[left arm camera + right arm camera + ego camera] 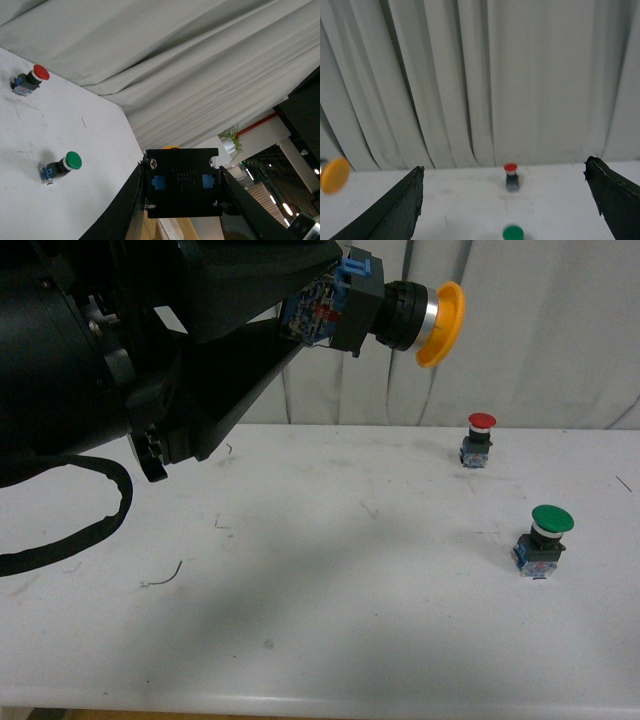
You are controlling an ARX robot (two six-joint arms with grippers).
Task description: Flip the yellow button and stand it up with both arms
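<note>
The yellow button [400, 315] hangs high above the table, lying sideways with its orange-yellow cap pointing right. My left gripper [315, 320] is shut on its black-and-blue base. In the left wrist view the base [183, 182] fills the gap between the two black fingers [127, 210], and only a sliver of the cap shows above it. My right gripper [505, 200] is open and empty, its fingers [395, 210] wide apart; the yellow cap [335, 175] shows at the edge of that view. The right arm is out of the front view.
A red-capped button [480, 439] stands upright at the back right of the white table [320, 640]. A larger green-capped button [543, 540] stands nearer, further right. White curtains hang behind. A black cable [90, 530] loops below the left arm.
</note>
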